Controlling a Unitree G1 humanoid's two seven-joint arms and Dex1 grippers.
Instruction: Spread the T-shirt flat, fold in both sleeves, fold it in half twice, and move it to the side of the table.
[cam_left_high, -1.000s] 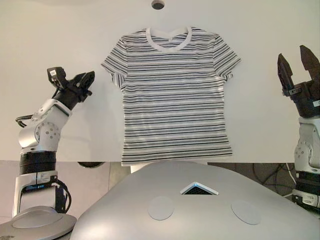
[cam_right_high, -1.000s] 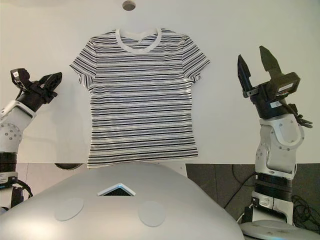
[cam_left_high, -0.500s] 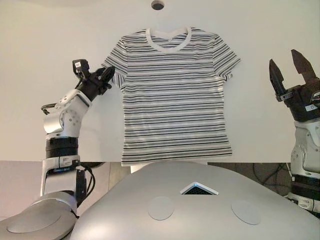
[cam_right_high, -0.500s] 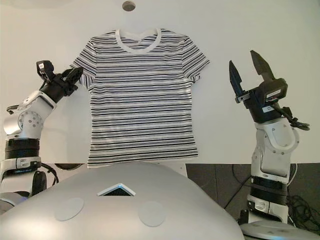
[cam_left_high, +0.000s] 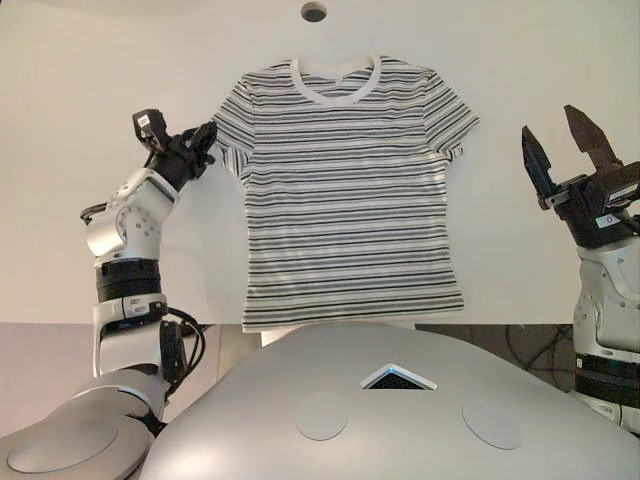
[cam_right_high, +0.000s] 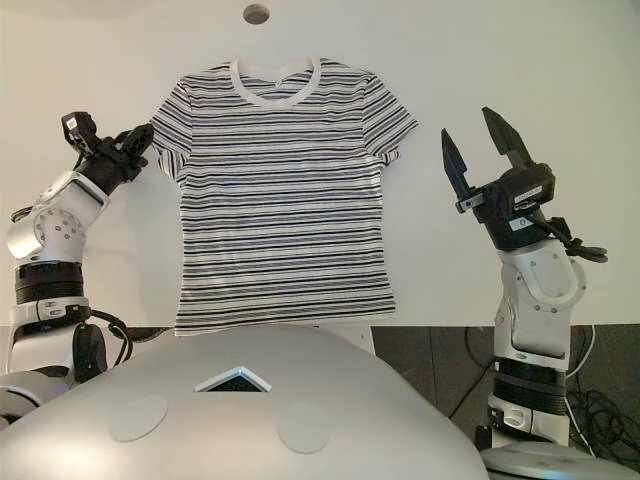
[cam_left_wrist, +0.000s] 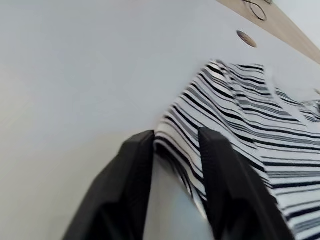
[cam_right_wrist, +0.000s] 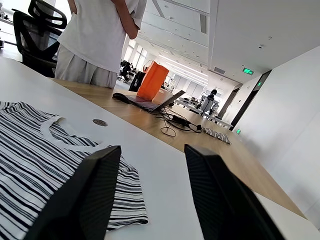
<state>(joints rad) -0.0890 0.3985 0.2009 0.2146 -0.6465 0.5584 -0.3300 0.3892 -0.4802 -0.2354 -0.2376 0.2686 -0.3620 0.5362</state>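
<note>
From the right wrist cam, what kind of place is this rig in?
Probably an open-plan office: an office chair, a laptop with cables on a long wooden desk, and a green exit sign down the hall.

Striped T-shirt (cam_left_wrist: 235, 110) runs off the frame's edge in both wrist views, most of its body cut away; where its sleeve (cam_left_wrist: 182, 122) passes between the fingers of the left gripper (cam_left_wrist: 176, 142), contact cannot be told.

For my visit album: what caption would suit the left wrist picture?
Left gripper, fingers apart, straddles the sleeve edge of the striped T-shirt lying on the white table.
</note>
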